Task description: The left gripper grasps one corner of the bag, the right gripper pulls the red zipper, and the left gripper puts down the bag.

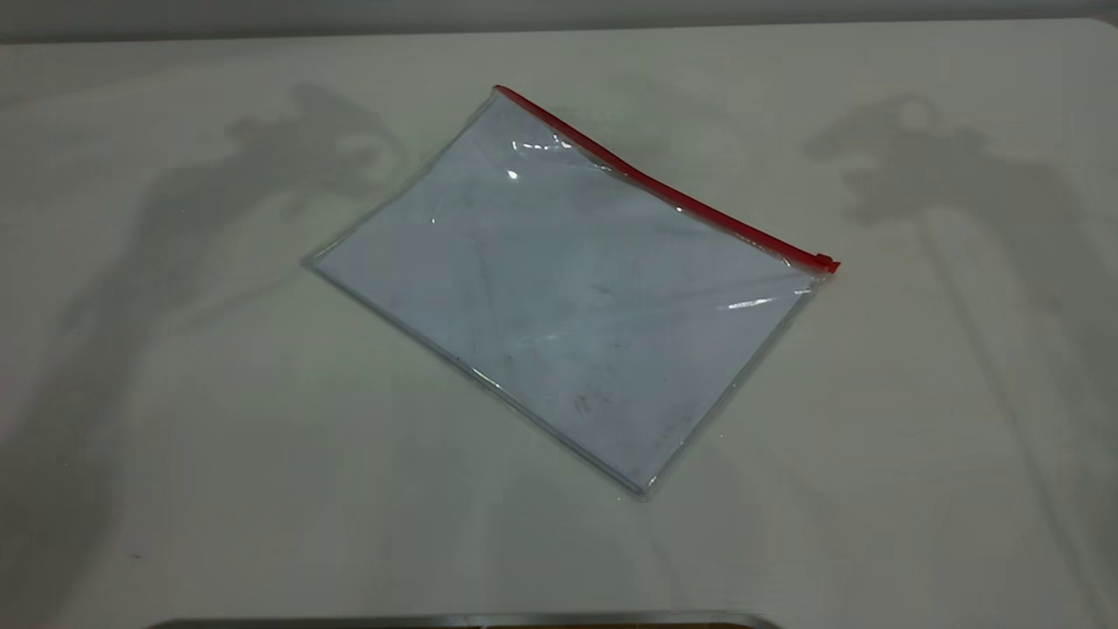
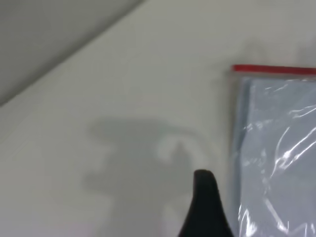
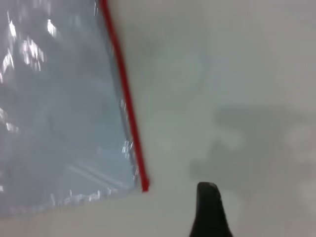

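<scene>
Only one black fingertip of the left claw point(image 2: 203, 197) shows, hovering off the bag point(image 1: 568, 288), but the claw is open; same for the right claw point(image 3: 210, 207). The bag lies flat mid-table point(image 1: 175, 489), ungrasped; next, I'd say, both arms draw back and leave it there

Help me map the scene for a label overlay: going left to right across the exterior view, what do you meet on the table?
Shadow of one arm → the bag → the slider tab ending the red zipper → shadow of the other arm.
</scene>
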